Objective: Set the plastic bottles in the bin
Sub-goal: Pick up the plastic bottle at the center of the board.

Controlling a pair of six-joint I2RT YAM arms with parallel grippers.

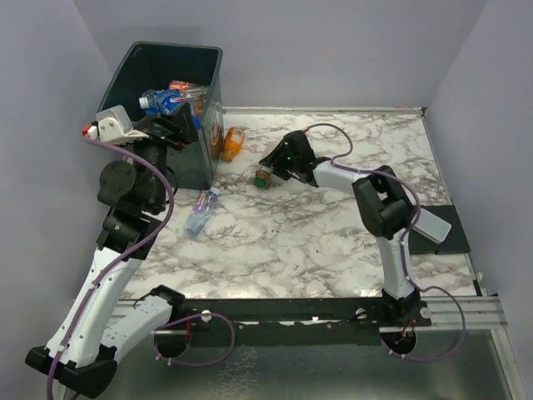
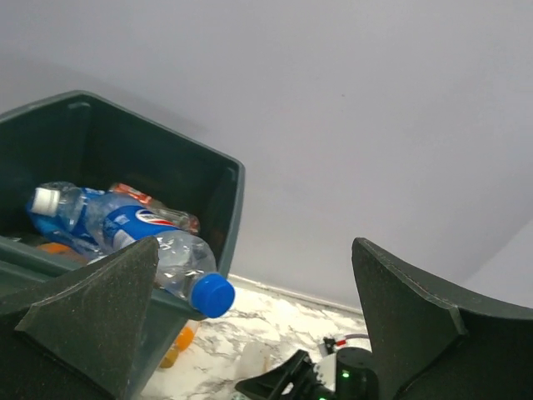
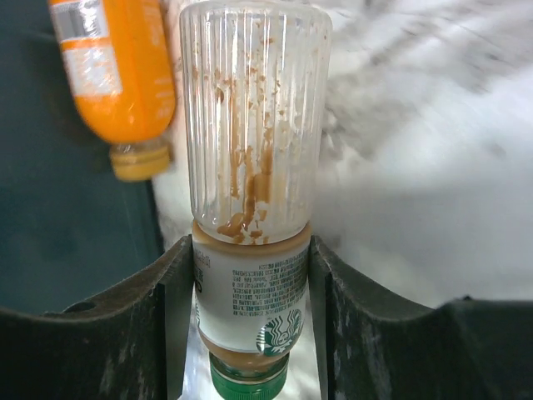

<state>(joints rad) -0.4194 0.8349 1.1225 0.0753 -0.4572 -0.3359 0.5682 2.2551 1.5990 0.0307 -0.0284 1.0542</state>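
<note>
the left arm and the right arm each have smooth white link shells between bulky black joint housings, a thin purple cable looping alongside, a black base on a black rail, a green light on the right wrist, and matte black, grainy fingers.

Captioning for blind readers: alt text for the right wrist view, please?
The right gripper clamps the white label of a clear, brown-streaked coffee bottle just above a marble table, green cap toward the camera. An orange bottle lies beside the dark bin.
</note>
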